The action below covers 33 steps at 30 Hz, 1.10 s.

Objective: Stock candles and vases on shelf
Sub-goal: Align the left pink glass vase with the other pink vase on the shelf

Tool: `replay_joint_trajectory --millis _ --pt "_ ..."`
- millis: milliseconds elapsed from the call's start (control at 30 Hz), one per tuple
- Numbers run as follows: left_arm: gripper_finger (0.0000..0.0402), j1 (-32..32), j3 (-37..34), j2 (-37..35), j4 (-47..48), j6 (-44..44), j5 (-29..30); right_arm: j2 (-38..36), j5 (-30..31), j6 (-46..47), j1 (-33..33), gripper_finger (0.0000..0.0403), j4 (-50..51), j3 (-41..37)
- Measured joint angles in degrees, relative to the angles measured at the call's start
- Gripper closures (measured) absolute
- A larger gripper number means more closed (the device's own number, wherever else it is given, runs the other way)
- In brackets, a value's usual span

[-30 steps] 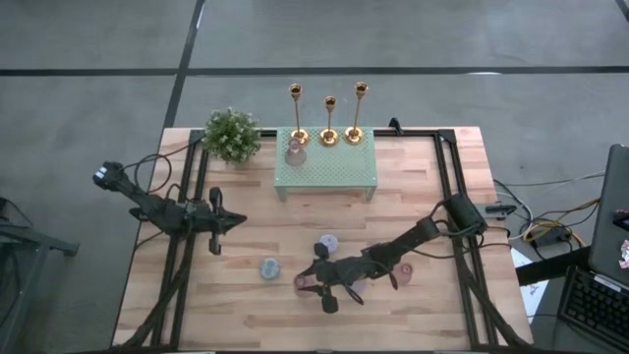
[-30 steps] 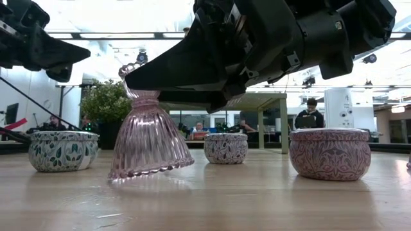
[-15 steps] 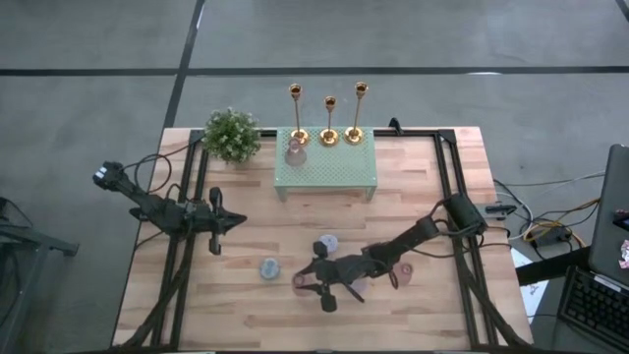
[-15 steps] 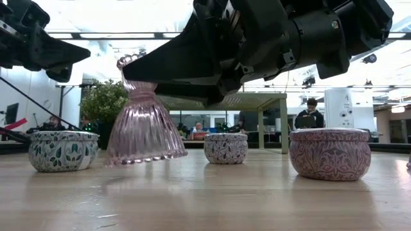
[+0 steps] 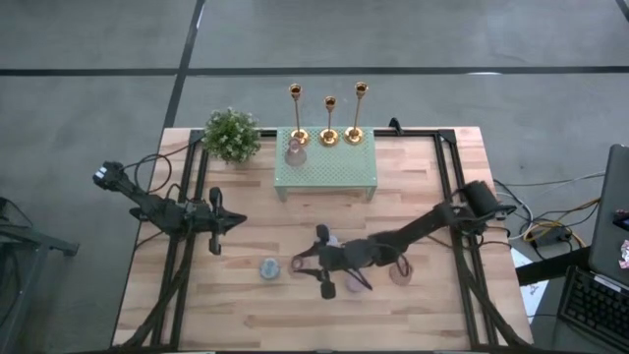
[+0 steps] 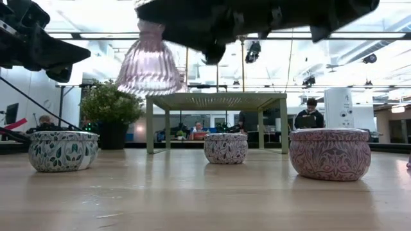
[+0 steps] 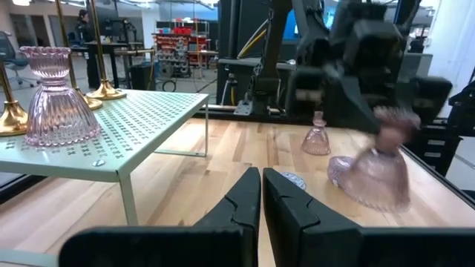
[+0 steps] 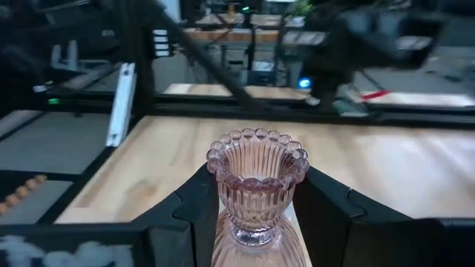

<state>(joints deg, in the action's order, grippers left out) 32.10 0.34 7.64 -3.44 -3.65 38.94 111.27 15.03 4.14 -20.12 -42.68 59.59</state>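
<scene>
At the lower centre of the high view, our right gripper (image 5: 298, 264) fingers pinch a pink vase (image 8: 256, 194) by its neck, clear of the tabletop (image 5: 246, 202), for carrying to the shelf (image 5: 327, 164), while the left gripper (image 5: 239, 222) waits pressed together.

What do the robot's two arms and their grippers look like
Both arms are dark, slender and jointed, with black cables trailing from them. The left gripper ends in two black, wedge-shaped fingers. The right gripper has the same broad, angular, matte black fingers.

Right tool (image 8: 254, 215) clamps a ribbed pink vase (image 8: 256, 189), raised above the desk's near middle. Left tool (image 7: 261, 194), fingers together, hangs at left.
</scene>
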Motion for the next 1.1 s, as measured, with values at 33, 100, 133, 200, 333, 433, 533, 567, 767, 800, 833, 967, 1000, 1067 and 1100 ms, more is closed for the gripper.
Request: replay_joint_trajectory --millis 33,100,133,200,333,433,533,567,767,800,833,967,1000,1067,1100 --pt "0.0381 0.00 0.00 0.00 0.00 0.01 0.01 -1.34 0.86 -0.57 0.16 0.0260 1.00 -0.40" --pt "0.0381 0.00 0.00 0.00 0.00 -0.01 0.02 -4.11 2.82 -1.46 0.56 0.0260 3.36 -1.31" --pt "0.0381 0.00 0.00 0.02 0.00 -0.01 0.00 -5.43 3.38 -1.79 0.82 0.0260 3.58 -1.80" --pt "0.0381 0.00 0.00 0.06 -0.01 -0.02 0.00 -8.35 4.50 -2.79 1.43 0.0260 4.55 -3.10" --pt "0.0381 0.02 0.00 0.17 -0.07 0.01 0.00 -14.10 4.85 -3.54 3.60 0.0261 5.85 -5.45" --pt "0.0381 0.02 0.00 0.46 -0.55 0.01 -0.02 -18.26 4.87 -3.57 5.83 0.0261 7.02 -7.40" --pt "0.0381 0.02 0.00 0.59 -0.69 0.00 -0.31 -21.58 4.89 -3.75 8.28 0.0260 8.16 -8.68" --pt "0.0381 0.02 0.00 0.61 -0.70 0.01 -0.34 -22.51 4.72 -3.75 9.15 0.0261 8.23 -9.02" --pt "0.0381 0.02 0.00 0.76 -0.85 0.01 -0.48 -26.11 4.66 -3.86 14.53 0.0260 9.75 -10.52" --pt "0.0381 0.02 0.00 0.76 -0.85 -0.01 -0.48 -26.30 4.64 -3.84 15.43 0.0260 9.62 -10.55" --pt "0.0381 0.02 0.00 0.76 -0.87 0.01 -0.48 -26.47 4.63 -3.69 16.26 0.0260 9.77 -10.62" --pt "0.0380 0.02 0.00 0.76 -0.94 0.01 -0.52 -26.54 4.03 -3.41 19.43 0.0260 10.04 -10.53" --pt "0.0380 0.02 0.00 0.76 -0.94 0.01 -0.53 -26.54 4.00 -3.39 20.18 0.0260 10.20 -10.46" --pt "0.0380 0.02 0.00 0.76 -0.98 0.01 -0.52 -26.54 4.00 -3.07 21.56 0.0260 10.57 -10.40" --pt "0.0380 0.02 0.00 0.76 -0.98 0.01 -0.54 -26.54 4.00 -3.05 22.26 0.0260 10.84 -10.40"
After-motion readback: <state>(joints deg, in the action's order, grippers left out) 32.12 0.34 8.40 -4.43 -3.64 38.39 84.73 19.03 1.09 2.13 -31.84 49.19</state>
